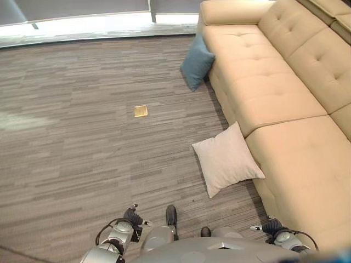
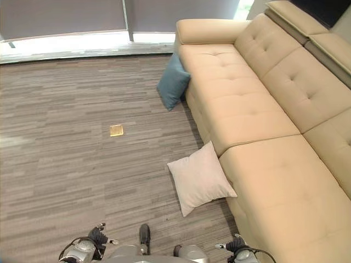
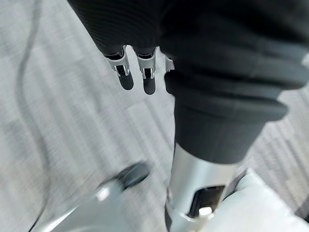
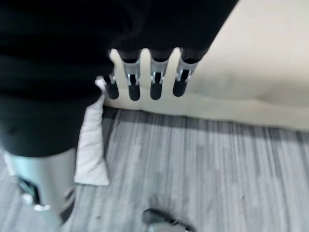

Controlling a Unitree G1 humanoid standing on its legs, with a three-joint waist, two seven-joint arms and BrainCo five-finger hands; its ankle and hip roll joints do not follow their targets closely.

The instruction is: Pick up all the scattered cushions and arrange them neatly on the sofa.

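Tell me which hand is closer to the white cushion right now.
Right, though narrowly. The right hand hangs just below the white cushion, near the sofa front. The left hand hangs farther off, on the cushion's open-floor side. Both hold nothing.

Grey striped carpet [image 1: 82,137] with a brass floor plate [image 1: 141,111], bright window strip [image 1: 82,24] beyond
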